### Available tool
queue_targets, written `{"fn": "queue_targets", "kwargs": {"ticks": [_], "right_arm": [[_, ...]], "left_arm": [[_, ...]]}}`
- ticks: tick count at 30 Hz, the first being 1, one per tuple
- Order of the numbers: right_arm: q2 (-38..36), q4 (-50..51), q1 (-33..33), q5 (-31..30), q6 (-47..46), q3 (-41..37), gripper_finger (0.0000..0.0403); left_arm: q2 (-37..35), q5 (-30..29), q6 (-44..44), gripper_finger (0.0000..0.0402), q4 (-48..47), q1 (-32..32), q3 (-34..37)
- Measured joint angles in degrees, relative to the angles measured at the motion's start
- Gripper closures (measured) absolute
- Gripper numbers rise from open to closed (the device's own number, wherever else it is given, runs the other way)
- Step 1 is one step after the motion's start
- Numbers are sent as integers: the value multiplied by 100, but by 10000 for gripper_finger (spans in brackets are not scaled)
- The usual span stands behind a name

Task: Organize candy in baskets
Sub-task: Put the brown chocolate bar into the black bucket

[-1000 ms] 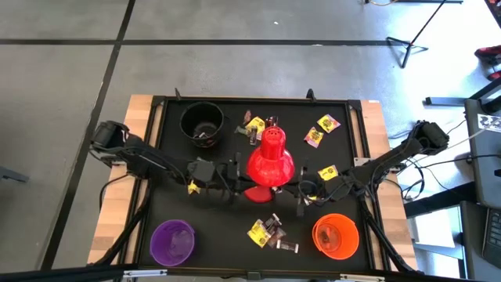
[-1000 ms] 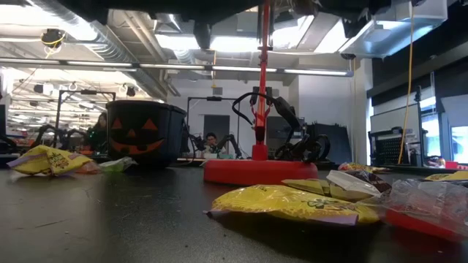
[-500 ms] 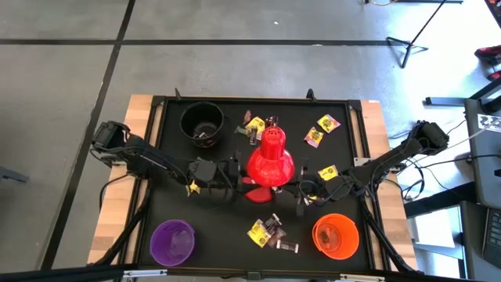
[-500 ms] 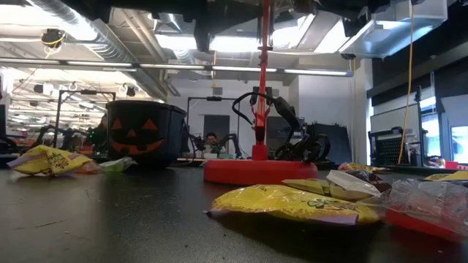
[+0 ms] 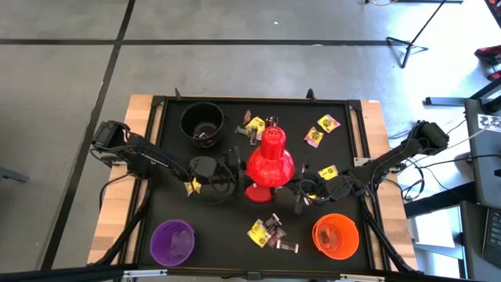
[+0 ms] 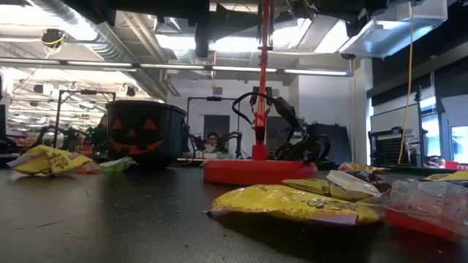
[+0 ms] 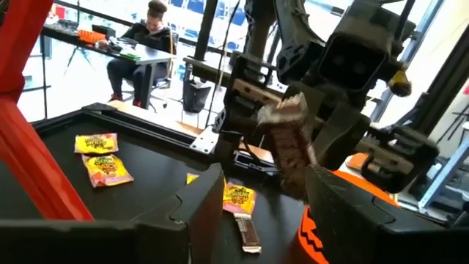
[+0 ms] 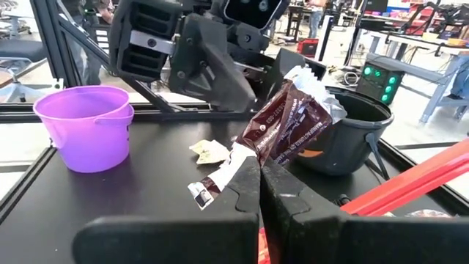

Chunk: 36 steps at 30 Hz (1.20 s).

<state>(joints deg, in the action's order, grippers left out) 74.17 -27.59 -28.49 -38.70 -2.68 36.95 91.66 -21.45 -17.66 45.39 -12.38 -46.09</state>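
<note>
Nearest in its own wrist view, the right gripper (image 8: 260,172) is clamped on one end of a dark brown candy (image 8: 289,125), which it holds up above the table beside the red lamp (image 5: 270,160). Just behind it the left gripper (image 7: 265,192) faces it with fingers apart, holding nothing. This looks like a handover step. Farther off stand the purple basket (image 8: 86,125) and the black basket (image 8: 359,132). Next, the right arm probably must carry the candy to a basket, keeping clear of the lamp.
</note>
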Motion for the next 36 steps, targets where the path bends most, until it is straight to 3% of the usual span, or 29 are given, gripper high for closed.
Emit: {"fn": "queue_targets", "kwargs": {"ticks": [6,20,27,36], "right_arm": [[83,34,2,-161,17,-2,403],[655,-454,2,-591,471,226,403],[978,-392,2,-956,794,629,403],[1117,-390,7,-979,874,732,403]], "left_arm": [[0,4,10,205,61,0,0],[-2,-160,5,136,159,10,0],[-2,-206,15,130,64,61,0],[-2,-344,21,130,52,66,0]]}}
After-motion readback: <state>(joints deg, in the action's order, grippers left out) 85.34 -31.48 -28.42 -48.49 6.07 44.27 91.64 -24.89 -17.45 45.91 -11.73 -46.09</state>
